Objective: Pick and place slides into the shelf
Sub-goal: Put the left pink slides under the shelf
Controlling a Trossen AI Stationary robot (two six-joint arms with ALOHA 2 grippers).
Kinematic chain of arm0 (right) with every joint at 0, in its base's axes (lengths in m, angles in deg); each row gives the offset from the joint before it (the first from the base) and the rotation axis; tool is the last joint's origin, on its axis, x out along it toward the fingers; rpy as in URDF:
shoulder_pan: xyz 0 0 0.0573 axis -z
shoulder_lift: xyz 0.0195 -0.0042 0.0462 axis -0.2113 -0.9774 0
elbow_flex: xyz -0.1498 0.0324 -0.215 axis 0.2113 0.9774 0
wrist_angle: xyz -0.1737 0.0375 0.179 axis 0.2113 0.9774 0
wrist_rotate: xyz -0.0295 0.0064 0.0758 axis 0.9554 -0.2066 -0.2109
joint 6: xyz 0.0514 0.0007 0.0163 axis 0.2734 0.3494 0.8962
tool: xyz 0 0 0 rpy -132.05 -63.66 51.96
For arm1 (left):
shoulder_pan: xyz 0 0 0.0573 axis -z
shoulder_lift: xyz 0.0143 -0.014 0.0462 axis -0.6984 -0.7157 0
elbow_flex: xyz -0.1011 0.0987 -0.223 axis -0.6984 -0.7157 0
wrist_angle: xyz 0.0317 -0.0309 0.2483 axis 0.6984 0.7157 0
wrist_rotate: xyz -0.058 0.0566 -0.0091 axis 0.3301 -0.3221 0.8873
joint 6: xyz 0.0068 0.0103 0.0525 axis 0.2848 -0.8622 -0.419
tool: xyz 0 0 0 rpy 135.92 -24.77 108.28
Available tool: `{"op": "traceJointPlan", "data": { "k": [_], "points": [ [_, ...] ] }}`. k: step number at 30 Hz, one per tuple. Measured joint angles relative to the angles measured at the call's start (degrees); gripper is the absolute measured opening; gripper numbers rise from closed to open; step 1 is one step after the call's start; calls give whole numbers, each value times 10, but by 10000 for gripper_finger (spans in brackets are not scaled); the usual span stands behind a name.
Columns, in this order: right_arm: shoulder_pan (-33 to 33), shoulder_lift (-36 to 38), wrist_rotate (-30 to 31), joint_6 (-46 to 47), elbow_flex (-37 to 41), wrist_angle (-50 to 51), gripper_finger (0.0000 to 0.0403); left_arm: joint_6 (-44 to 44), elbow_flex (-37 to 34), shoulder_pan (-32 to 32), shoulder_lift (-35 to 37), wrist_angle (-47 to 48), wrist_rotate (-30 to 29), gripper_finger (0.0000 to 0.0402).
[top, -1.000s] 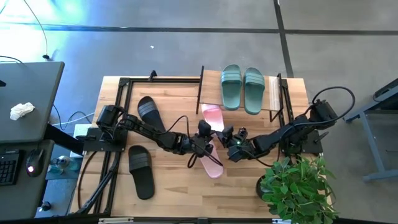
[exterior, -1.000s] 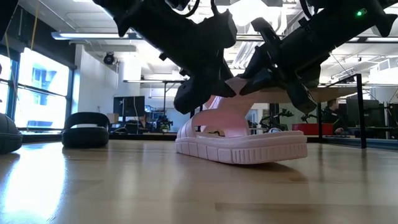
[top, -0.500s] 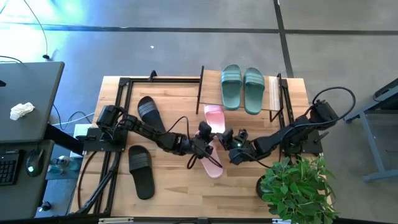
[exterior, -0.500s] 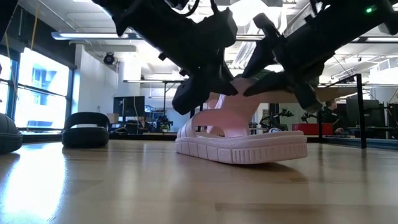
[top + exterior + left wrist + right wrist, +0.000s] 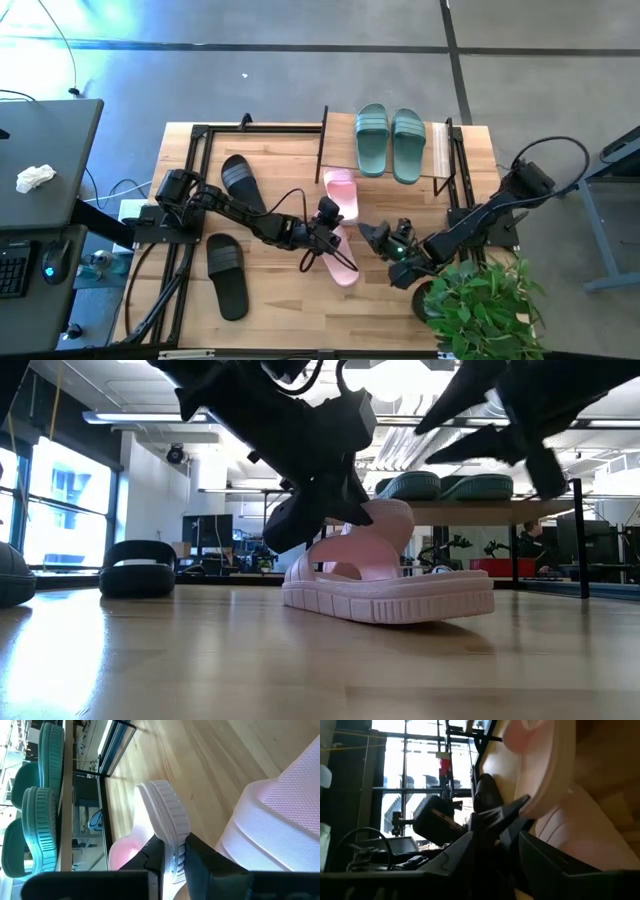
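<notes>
Two light-pink slides lie at the table's middle. One [image 5: 342, 262] lies flat on its sole. The other [image 5: 343, 190] is raised beside it, with my left gripper [image 5: 328, 218] shut on it. My right gripper [image 5: 370, 236] hangs open to the right of both, touching nothing. Two sage-green slides [image 5: 388, 142] rest on the shelf's top board [image 5: 438, 150] at the far side. One black slide [image 5: 240, 180] lies at the far left and another [image 5: 227, 276] at the near left. My left gripper pinches the raised pink slide's sole [image 5: 172, 837] at the end nearest the gripper, one finger on each face. The fingers come in slanting down from the table's left, across the slide. The slide is tilted on edge beside the lying slide [image 5: 390, 598]. I cannot tell whether its far end touches the table.
The shelf's black posts [image 5: 322, 150] stand just beyond the pink slides. A potted plant [image 5: 480, 300] crowds the near right corner beside my right arm. A dark desk [image 5: 40, 170] stands left of the table. Bare wood shows between the black slides and the pink ones.
My right gripper has opened, let go of the raised pink slide and drawn back toward the table's near right, rolling as it went. The slide stays up in my left gripper, which has kept its place.
</notes>
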Motion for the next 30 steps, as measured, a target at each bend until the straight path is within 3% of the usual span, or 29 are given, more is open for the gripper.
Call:
{"op": "traceJointPlan", "data": {
  "k": [7,13,20,26,30],
  "points": [
    [31,64,-27,-89,0,93,120,0,0,0,0,-8,9,33],
    [82,131,-68,-295,0,72,86,-16,0,0,0,-9,18,33],
    [142,234,-90,-555,0,8,9,-73,0,0,0,-27,57,32],
    [183,312,-145,-753,0,-60,3,-180,0,-1,0,-94,92,32],
    [215,358,-204,-835,0,-70,1,-220,14,-9,-11,-133,138,32]
  ]
}}
